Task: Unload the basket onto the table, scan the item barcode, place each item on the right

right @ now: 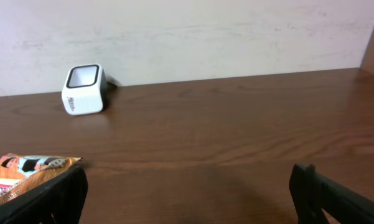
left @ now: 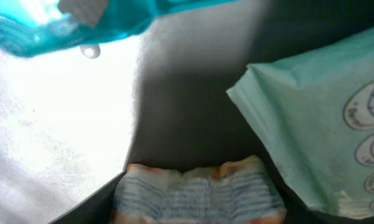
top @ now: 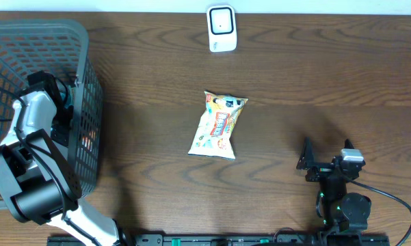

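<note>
Brown tabletop [top: 294, 75] open between basket [top: 90, 102] wall and scanner [top: 221, 28].
Your right gripper [top: 306, 162] gapes empty near the front edge, with the snack bag [top: 218, 125] mid-table, well apart from it; your left gripper [top: 60, 92] sits inside the basket, its jaws about half open.

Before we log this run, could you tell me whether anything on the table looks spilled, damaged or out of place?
Nothing stands out. The bag lies flat and intact in the middle, slightly skewed; the scanner stands upright at the far edge; the basket sits upright on the left.
</note>
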You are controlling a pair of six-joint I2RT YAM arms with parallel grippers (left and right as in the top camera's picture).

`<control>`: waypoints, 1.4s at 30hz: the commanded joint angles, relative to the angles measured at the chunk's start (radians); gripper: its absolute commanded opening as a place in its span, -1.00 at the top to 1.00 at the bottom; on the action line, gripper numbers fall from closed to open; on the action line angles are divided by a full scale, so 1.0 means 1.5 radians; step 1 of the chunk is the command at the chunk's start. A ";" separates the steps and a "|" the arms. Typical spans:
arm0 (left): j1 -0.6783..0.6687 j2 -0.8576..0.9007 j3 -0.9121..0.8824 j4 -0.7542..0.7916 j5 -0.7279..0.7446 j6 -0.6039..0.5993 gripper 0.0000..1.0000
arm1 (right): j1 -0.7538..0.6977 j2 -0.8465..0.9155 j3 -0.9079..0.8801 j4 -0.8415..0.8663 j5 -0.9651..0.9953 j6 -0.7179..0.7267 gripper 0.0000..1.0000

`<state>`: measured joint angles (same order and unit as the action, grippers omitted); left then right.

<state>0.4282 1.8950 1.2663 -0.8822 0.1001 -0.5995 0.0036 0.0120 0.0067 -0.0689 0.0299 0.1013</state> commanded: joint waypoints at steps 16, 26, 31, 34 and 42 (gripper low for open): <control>-0.001 -0.284 0.088 -0.089 -0.045 0.013 0.07 | -0.012 -0.004 -0.001 -0.002 -0.002 -0.006 -0.98; -0.002 -0.509 0.088 -0.066 -0.039 -0.061 0.07 | -0.012 -0.004 -0.001 -0.002 -0.002 -0.006 -0.99; -0.007 -0.583 0.088 -0.050 0.035 -0.078 0.07 | -0.012 -0.004 -0.001 -0.002 -0.002 -0.006 -0.99; -0.028 -0.615 0.088 -0.034 0.081 -0.078 0.07 | -0.012 -0.004 -0.001 -0.002 -0.002 -0.006 -0.98; -0.157 -0.631 0.088 -0.020 0.105 -0.115 0.07 | -0.012 -0.004 -0.001 -0.002 -0.002 -0.006 -0.99</control>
<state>0.2588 0.9382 1.3903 -0.9184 0.2256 -0.7410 0.0036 0.0120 0.0067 -0.0689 0.0299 0.1013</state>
